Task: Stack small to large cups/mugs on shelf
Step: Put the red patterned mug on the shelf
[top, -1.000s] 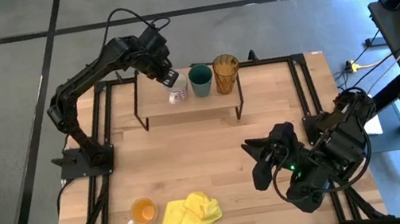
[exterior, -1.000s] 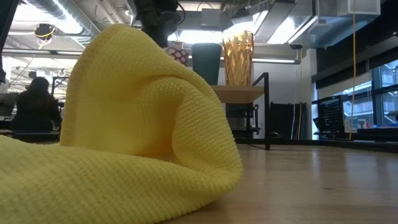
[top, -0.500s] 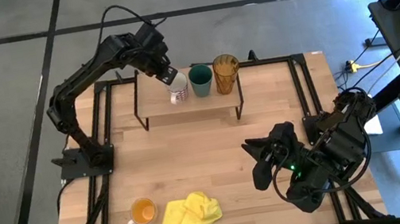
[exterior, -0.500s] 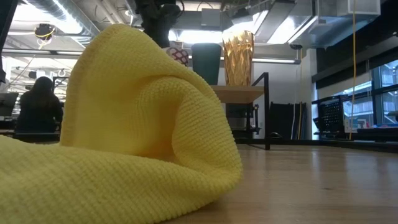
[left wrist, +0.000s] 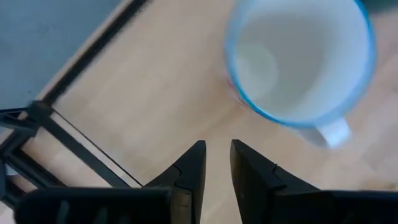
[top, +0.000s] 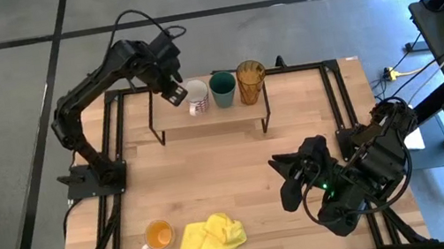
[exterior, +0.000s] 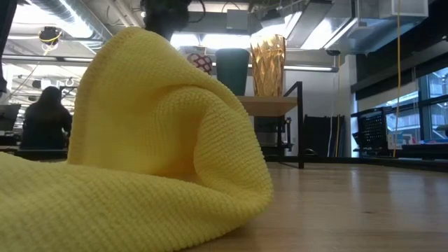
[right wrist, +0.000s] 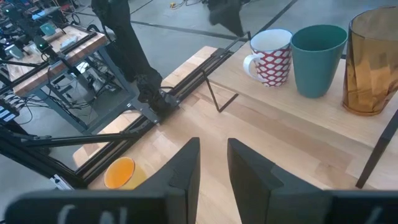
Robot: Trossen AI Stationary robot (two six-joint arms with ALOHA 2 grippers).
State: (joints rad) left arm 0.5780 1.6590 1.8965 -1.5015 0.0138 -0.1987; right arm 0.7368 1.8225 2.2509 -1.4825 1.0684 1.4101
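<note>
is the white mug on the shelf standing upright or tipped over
Upright: the white mug stands on its base on the shelf, rim up, and the left wrist view looks into its empty inside.

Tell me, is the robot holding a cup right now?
No. The left gripper hangs empty beside the white mug on the shelf; the right gripper is empty too.

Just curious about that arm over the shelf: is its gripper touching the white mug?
Apart. The left wrist view shows the left gripper empty, with bare shelf between its fingertips and the white mug.

Probably a robotics lab: exposed ceiling ducts (exterior: 70, 17), equipment-laden workbenches (right wrist: 59, 46), concrete floor (top: 0, 79).
</note>
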